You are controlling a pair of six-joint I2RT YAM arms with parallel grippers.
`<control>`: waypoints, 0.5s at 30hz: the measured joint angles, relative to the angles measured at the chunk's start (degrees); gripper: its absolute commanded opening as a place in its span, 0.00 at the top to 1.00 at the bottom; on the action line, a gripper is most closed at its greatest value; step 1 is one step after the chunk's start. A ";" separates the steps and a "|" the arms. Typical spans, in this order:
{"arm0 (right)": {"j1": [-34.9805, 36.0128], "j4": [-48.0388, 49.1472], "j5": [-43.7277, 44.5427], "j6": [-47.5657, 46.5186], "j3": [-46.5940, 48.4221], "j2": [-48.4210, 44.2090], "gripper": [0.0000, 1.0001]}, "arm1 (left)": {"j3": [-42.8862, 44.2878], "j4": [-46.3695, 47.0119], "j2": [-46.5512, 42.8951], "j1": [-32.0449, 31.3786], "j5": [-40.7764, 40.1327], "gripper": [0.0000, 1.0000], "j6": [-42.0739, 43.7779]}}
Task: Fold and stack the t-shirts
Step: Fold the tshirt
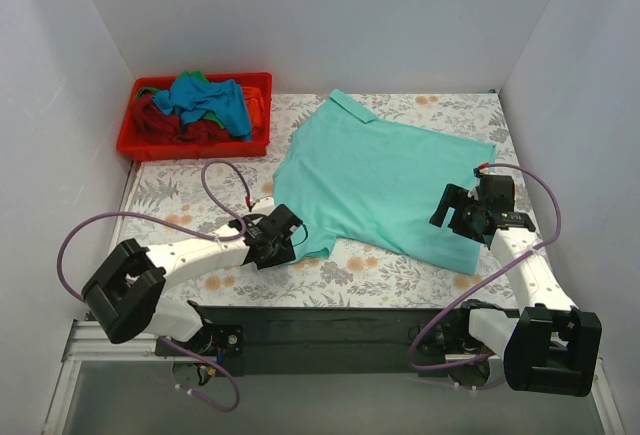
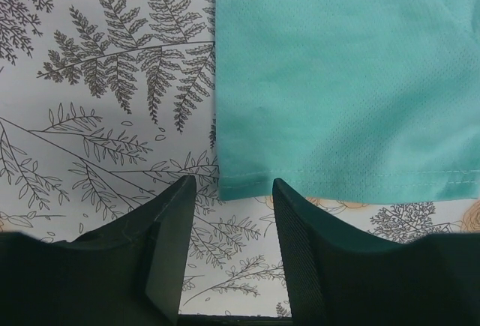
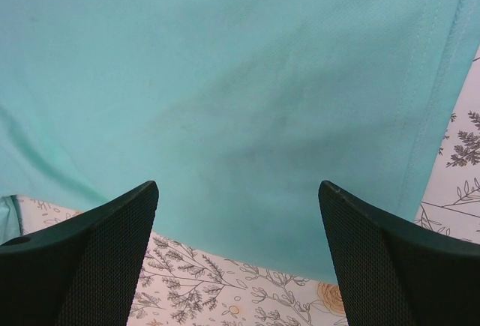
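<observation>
You are at the very start of the first fold. The mint-teal short-sleeved cloth shirt (image 1: pixel 390 180) lies spread flat on the fern-and-flower-patterned desk (image 1: pixel 180 190), its small collar toward the left side. Nothing has been doubled over yet. The other shirts (image 1: pixel 205 100), blue, dark red, green and orange, sit heaped in the red plastic bin (image 1: pixel 128 145) at the far left corner, so no stack has been begun.

Your left pincer (image 2: pixel 231 185) is partly open and holds nothing. Its wrist view shows a stitched hem corner of the shirt lying just ahead of the gap between the two fingers, with bare desk on the left. Your right pincer (image 3: pixel 237 185) is spread wide and also empty. It hangs over the shirt's near right part, cloth filling most of its view and the near edge showing just below the fingertips.

The next move looks like a grasp on both sides:
- Bring the left down on that hem corner so one finger slips under the cloth, then close.
- Line the right up with its near edge in the same way.

The fabric looks thin and limp, so pinch a single layer cleanly and lift both sides together, or the fold will likely drag and wrinkle.
</observation>
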 measured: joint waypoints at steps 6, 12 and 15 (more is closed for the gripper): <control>0.00 0.00 0.63 0.00 0.00 -0.42 0.06 | -0.55 1.22 1.09 -0.09 0.04 0.60 -0.42; 0.00 -0.02 0.83 -0.04 0.00 -0.81 0.06 | -0.96 2.01 1.64 -0.11 -0.24 0.87 -0.74; -0.02 -0.07 0.85 -0.09 0.00 -0.92 0.06 | -1.18 3.02 1.90 -0.15 -0.24 1.00 -0.85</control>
